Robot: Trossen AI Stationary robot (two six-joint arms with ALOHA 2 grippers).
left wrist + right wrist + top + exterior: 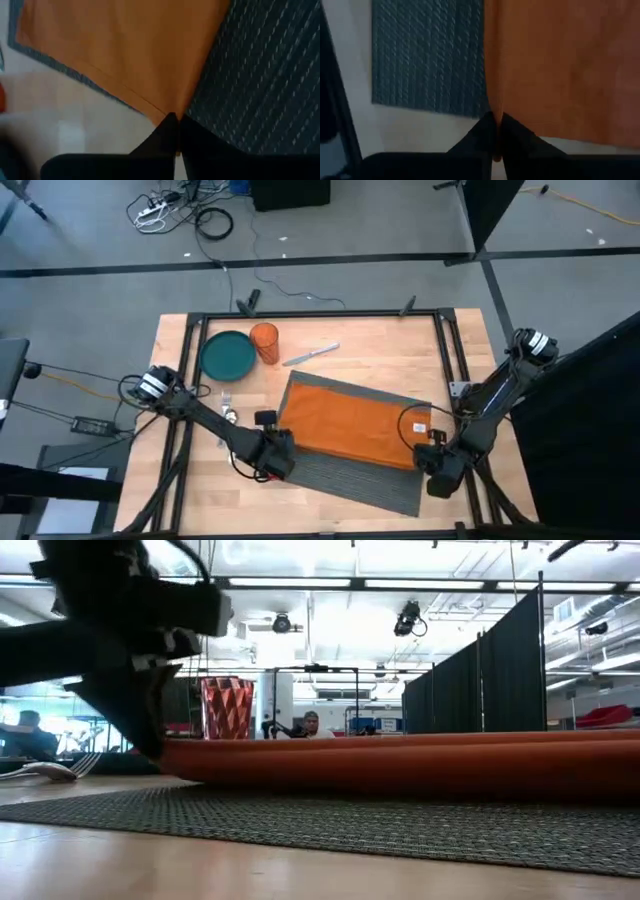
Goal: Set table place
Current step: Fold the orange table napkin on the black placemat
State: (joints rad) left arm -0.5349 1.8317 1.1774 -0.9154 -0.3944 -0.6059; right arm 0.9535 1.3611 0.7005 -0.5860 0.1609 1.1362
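Both grippers are closed on the orange napkin [355,423]: the left gripper [281,457] pinches its near-left corner, the right gripper [433,456] its near-right corner. The napkin lies folded across the dark grey placemat [350,475], which sits skewed on the table [400,350]. Beyond the napkin lie a teal plate [227,355], an orange cup [265,342], a knife [312,355] and a fork [227,409]. Each arm reaches inward from its own table side, wrist low over the mat.
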